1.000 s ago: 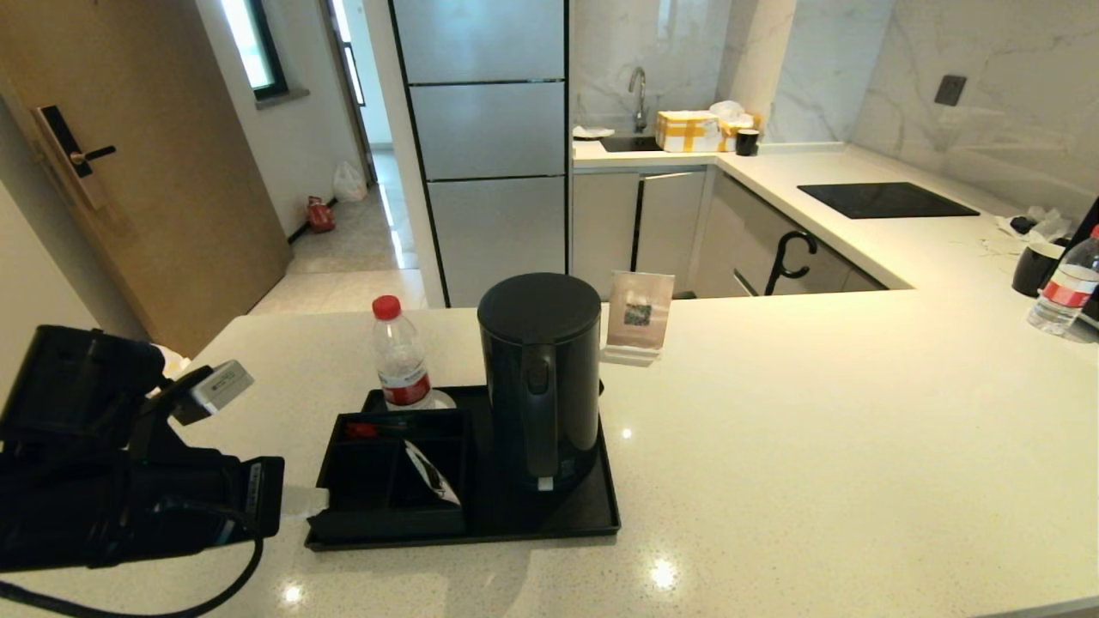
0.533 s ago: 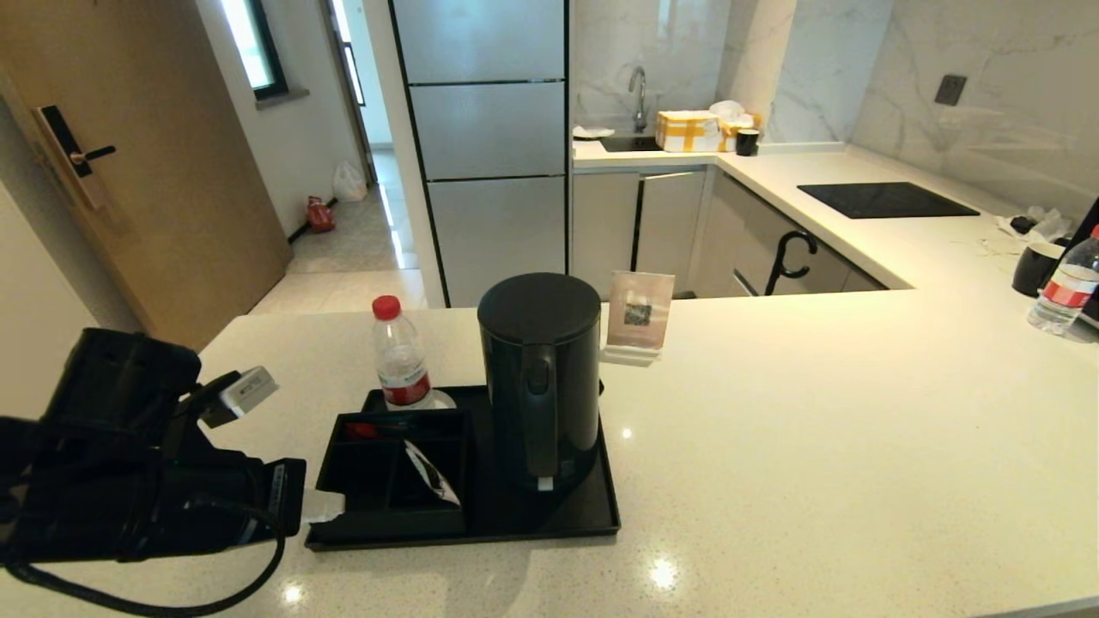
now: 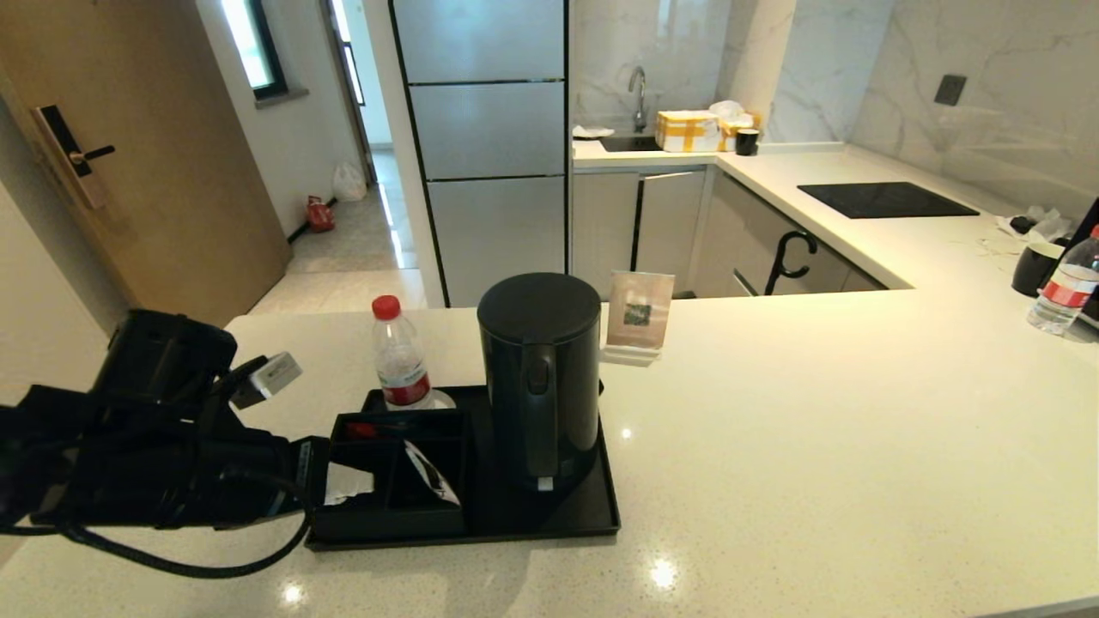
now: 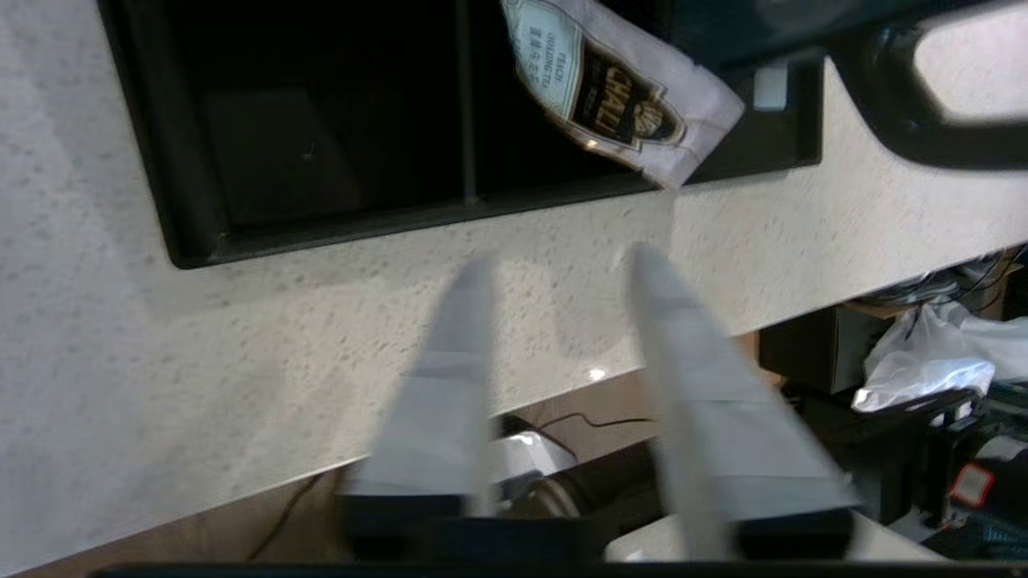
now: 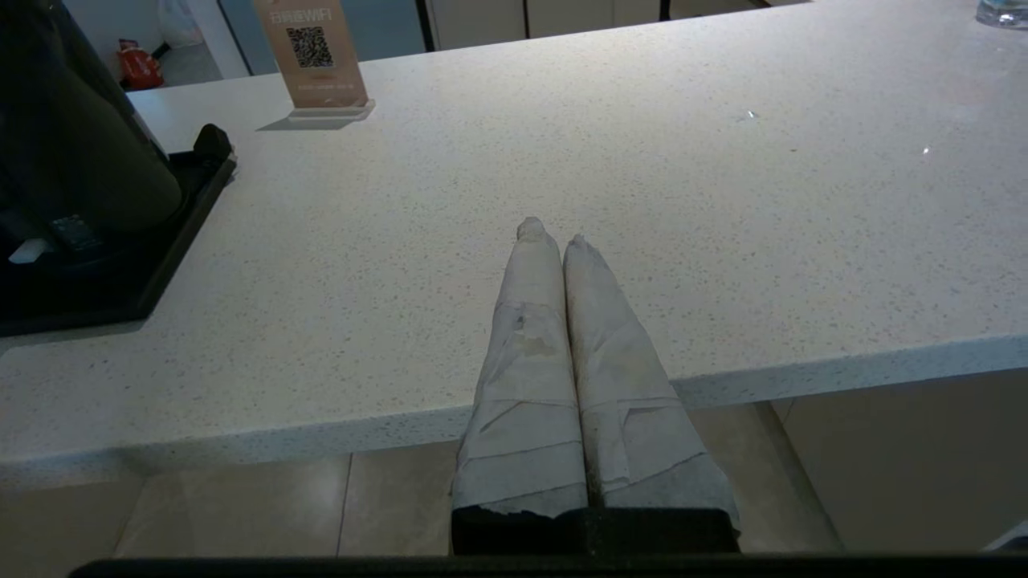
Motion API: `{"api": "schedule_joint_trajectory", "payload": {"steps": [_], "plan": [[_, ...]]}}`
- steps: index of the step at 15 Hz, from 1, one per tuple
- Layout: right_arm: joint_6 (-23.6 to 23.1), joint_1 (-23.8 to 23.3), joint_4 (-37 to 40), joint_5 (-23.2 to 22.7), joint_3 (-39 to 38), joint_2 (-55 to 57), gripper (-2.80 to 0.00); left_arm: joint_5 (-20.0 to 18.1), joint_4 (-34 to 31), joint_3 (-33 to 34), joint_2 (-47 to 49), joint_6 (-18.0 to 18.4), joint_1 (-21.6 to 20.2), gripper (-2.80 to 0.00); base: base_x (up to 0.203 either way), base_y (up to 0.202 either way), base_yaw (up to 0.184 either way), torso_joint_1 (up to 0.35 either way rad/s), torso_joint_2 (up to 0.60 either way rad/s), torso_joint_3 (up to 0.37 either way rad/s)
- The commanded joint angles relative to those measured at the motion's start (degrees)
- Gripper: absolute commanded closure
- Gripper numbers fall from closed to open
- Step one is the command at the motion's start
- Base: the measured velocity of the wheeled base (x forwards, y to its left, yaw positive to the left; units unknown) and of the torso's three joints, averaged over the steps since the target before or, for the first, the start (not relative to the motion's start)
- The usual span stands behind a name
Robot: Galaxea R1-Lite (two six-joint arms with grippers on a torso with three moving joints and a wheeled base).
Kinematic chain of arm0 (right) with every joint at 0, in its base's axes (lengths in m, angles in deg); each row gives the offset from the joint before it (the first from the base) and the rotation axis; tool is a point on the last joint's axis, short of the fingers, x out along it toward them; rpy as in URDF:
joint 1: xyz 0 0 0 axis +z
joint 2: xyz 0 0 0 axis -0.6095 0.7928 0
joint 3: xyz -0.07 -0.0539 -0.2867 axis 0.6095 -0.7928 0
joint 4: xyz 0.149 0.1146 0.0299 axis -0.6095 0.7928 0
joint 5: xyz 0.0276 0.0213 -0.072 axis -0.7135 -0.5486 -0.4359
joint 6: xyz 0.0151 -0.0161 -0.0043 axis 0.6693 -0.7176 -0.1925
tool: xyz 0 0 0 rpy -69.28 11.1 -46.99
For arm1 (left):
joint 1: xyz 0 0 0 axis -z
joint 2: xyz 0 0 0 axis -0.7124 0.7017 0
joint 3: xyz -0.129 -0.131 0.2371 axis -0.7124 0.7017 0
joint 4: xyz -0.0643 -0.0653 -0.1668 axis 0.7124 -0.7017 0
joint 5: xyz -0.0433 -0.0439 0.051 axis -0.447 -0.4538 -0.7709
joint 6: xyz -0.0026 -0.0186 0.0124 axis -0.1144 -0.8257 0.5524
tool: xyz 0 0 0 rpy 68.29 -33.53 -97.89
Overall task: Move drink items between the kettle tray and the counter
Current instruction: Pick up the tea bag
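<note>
The tea sachet point(image 4: 618, 100) reads "CHALI"; the card sign point(image 5: 315, 52) reads "WiFi".

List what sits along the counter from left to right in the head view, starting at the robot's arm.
left gripper → tea sachet in the compartment box → kettle → WiFi QR sign → black mug → far water bottle

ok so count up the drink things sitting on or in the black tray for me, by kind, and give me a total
Electric kettle: 1
Tea sachet: 1
Water bottle with red cap: 1
Total: 3
</note>
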Motion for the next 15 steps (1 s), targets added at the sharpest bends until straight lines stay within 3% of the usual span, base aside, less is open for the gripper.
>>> {"api": "schedule_joint_trajectory", "payload": {"steps": [1, 2, 5, 6, 9, 12, 15], "plan": [[0.02, 0.0, -0.02, 0.0, 0.0, 0.05, 0.0, 0.53, 0.01, -3.27, 3.39, -3.32, 1.69, -2.8, 0.0, 0.0, 0.0, 0.0, 0.0, 0.0], [0.02, 0.0, -0.02, 0.0, -0.08, 0.05, 0.0, 0.91, 0.01, -3.5, 3.57, -3.79, 1.92, -2.8, 0.0, 0.0, 0.0, 0.0, 0.0, 0.0], [0.02, 0.0, -0.02, 0.0, 0.0, 0.05, 0.0, 13.57, 0.05, -8.78, 8.29, -10.45, 9.04, -2.8, 0.0, 0.0, 0.0, 0.0, 0.0, 0.0], [0.02, 0.0, -0.02, 0.0, 0.0, 0.05, 0.0, 15.38, -0.04, -10.74, 9.73, -11.87, 10.74, -2.8, 0.0, 0.0, 0.0, 0.0, 0.0, 0.0], [0.02, 0.0, -0.02, 0.0, 0.0, 0.05, 0.0, 16.07, -0.08, -12.89, 11.66, -14.55, 11.92, -2.8, 0.0, 0.0, 0.0, 0.0, 0.0, 0.0], [0.02, 0.0, -0.02, 0.0, 0.0, 0.05, 0.0, 18.68, -0.08, -13.22, 11.74, -15.14, 13.84, -2.8, 0.0, 0.0, 0.0, 0.0, 0.0, 0.0], [0.02, 0.0, -0.02, 0.0, 0.0, 0.05, 0.0, 18.85, -0.08, -13.57, 12.35, -15.06, 13.84, -2.8, 0.0, 0.0, 0.0, 0.0, 0.0, 0.0]]}}
